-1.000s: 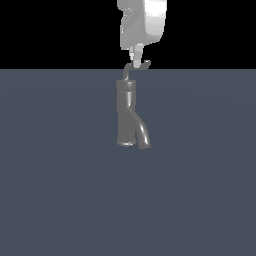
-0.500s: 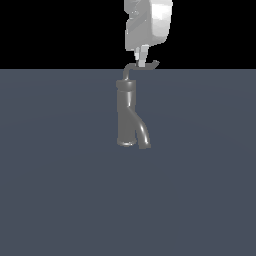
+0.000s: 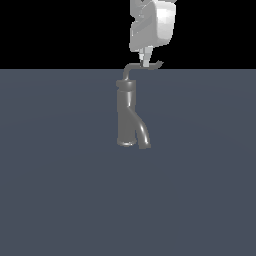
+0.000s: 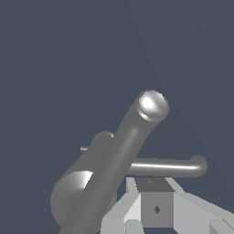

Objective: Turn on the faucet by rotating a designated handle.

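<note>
The faucet (image 3: 128, 116) stands upright on the flat grey floor (image 3: 60, 200), its curved spout (image 3: 142, 134) branching low toward the exterior view's right. The handle (image 3: 142, 66) projects from its top. The gripper (image 3: 146, 62) rests against the rod; jaw state cannot be determined.

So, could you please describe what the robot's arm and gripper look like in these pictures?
In the exterior view the arm's end is a glossy white, rounded, blocky housing with grey shading. The gripper tapers to short, pale grey fingers. In the wrist view the fingers look angular and faceted, light grey, beside a darker grey square block with a small diamond mark. No cables show.
</note>
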`<move>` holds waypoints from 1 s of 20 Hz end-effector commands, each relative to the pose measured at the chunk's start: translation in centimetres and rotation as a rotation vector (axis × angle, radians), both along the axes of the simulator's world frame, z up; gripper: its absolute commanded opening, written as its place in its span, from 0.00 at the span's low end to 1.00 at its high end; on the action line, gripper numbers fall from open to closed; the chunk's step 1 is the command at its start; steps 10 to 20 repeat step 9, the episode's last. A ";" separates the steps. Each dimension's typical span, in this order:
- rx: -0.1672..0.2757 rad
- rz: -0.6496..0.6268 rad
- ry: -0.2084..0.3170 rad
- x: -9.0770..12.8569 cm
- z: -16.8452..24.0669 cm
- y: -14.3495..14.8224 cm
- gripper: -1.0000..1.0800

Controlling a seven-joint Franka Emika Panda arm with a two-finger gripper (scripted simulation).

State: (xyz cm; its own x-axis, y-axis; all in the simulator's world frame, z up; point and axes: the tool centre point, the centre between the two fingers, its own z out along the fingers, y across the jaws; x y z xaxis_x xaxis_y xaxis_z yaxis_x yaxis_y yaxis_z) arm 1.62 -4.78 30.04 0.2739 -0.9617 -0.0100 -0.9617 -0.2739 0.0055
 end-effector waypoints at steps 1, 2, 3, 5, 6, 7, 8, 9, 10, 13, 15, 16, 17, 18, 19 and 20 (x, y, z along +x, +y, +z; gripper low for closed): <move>-0.007 -0.038 -0.008 0.7 0.0 -2.8 0.00; -0.007 -0.039 -0.008 0.9 0.0 -3.0 0.00; -0.007 -0.041 -0.008 1.1 0.0 -3.2 0.00; -0.008 -0.044 -0.008 1.5 0.0 -3.7 0.00; -0.008 -0.045 -0.008 1.7 0.0 -3.9 0.00; -0.008 -0.046 -0.008 1.9 0.0 -4.2 0.00; -0.008 -0.048 -0.008 2.1 0.0 -4.4 0.00; -0.008 -0.048 -0.008 2.1 0.0 -4.4 0.00; -0.008 -0.048 -0.008 2.1 0.0 -4.4 0.00; -0.008 -0.048 -0.008 2.1 0.0 -4.4 0.00; -0.008 -0.048 -0.008 2.1 0.0 -4.4 0.00; -0.008 -0.048 -0.008 2.1 0.0 -4.4 0.00; -0.008 -0.048 -0.008 2.1 0.0 -4.4 0.00; -0.008 -0.048 -0.008 2.1 0.0 -4.4 0.00; -0.008 -0.048 -0.008 2.1 0.0 -4.4 0.00; -0.008 -0.048 -0.008 2.1 0.0 -4.4 0.00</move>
